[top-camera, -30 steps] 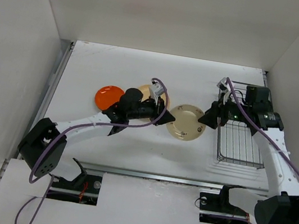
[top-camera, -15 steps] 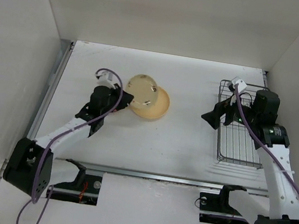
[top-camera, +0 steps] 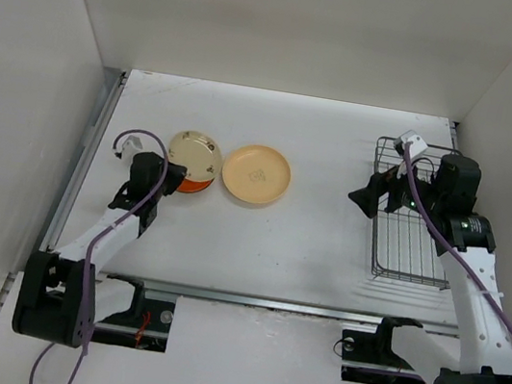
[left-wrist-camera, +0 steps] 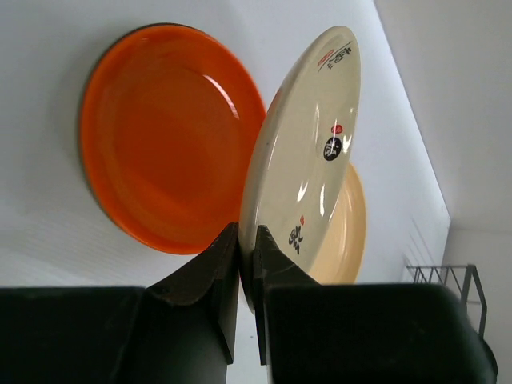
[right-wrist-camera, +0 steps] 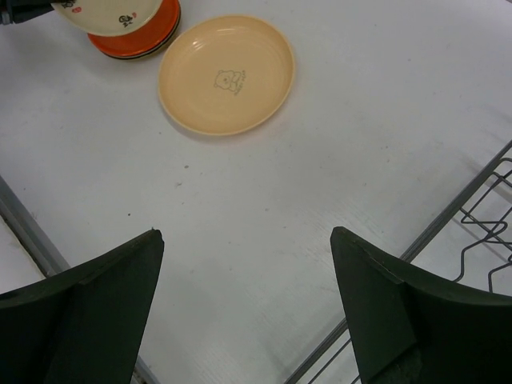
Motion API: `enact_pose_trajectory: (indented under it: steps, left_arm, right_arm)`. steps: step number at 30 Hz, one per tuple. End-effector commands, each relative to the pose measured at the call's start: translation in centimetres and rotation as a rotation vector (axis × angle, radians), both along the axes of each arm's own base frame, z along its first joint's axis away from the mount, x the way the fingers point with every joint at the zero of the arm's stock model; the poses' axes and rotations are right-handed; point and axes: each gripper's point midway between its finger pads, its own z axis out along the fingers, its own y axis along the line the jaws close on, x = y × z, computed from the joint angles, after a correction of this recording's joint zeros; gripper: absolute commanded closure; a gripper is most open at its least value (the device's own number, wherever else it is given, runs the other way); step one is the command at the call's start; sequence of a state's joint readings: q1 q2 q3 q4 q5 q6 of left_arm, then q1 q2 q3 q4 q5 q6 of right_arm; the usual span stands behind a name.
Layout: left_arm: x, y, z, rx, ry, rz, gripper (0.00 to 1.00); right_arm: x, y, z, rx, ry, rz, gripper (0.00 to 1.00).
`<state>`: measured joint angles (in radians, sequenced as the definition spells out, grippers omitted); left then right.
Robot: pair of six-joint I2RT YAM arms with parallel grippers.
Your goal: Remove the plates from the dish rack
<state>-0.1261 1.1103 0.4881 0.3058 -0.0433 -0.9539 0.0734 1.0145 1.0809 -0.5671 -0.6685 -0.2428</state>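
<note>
While the right arm hangs out by the rack, the left end effector is clamped tight on the rim of the beige plate, one finger on each face of it. That plate has a few little red and dark marks on its inside. From the top camera it sits right over the orange plate, covering most of it, so only an orange crescent shows on the near side. I honestly can't tell if the two are touching or if the beige one is just above it.

The orange plate lies flat on the table, on the left side. Just to its right is the peach plate, also flat, with a tiny drawing in the middle. It's close to the other two, but the top view shows a small gap.

The right end effector is wide open and holding nothing. In its own camera both fingers frame bare table, with the peach plate further out and the rack's wires at the right edge. From above it hovers just off the rack's left side, toward the far end.

The rack sits on the right side of the table, well apart from all three plates.
</note>
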Motion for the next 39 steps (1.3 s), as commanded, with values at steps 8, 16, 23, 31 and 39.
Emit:
enact_pose_trajectory:
  steps: [8, 16, 23, 31, 39]
  left_arm:
    - [0.1, 2.4, -2.6, -0.009, 0.128, 0.148, 1.0]
    - [0.2, 2.5, -4.4, 0.009, 0.201, 0.156, 1.0]
    - [0.3, 2.6, -4.5, 0.015, 0.202, 0.14, 0.9]
    - [0.7, 2.5, -4.0, 0.017, 0.178, 0.121, 0.44]
    - [1.2, 1.0, -1.0, 0.03, 0.049, 0.001, 0.14]
  right_arm:
    - [0.9, -0.9, 1.1, 0.003, -0.058, -0.039, 0.09]
    - [1.0, -1.0, 1.2, 0.007, -0.058, -0.04, 0.09]
    - [1.0, -1.0, 1.2, 0.007, -0.058, -0.04, 0.09]
    - [1.0, -1.0, 1.2, 0.007, -0.058, -0.04, 0.09]
    - [2.5, -5.0, 2.1, -0.058, -0.133, -0.276, 0.09]
